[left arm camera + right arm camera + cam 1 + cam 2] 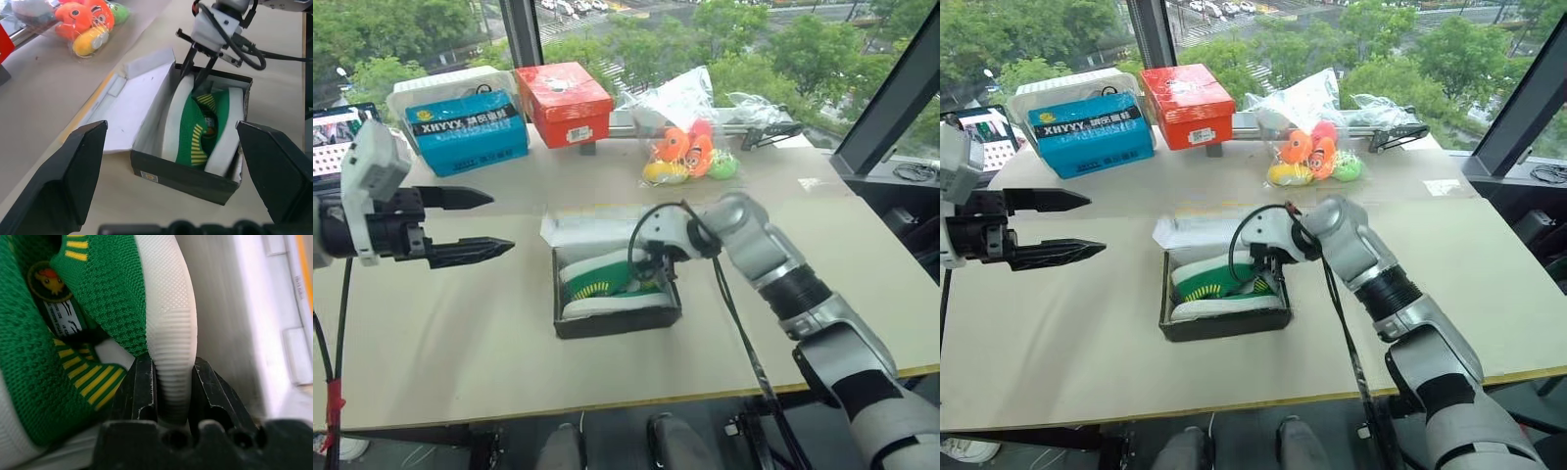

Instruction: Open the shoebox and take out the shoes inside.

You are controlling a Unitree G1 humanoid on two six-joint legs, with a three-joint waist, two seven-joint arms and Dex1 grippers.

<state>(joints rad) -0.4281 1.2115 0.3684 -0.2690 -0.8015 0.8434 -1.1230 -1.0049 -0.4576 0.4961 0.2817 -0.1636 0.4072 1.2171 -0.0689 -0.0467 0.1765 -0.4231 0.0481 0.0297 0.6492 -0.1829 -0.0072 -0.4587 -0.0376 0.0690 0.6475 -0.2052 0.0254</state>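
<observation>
- One shoebox [617, 318] is seen lying open on the worktop [460, 333], its lid [129, 105] folded back flat on the far side (white lining up).
- Two green shoes [203, 129] are held inside it, lying on their sides with pale soles outward.
- The right gripper [198, 73] is reached into the box, and its two black fingers [142, 391] are clamped on the white sole edge of one shoe.
- The left gripper [475, 225] is held above the worktop to the left of the box, its two fingers spread wide with nothing between them.
- Along the far edge, one blue box [470, 132], one red-orange box [566, 103] and one clear bag of toys [690, 152] are set.
</observation>
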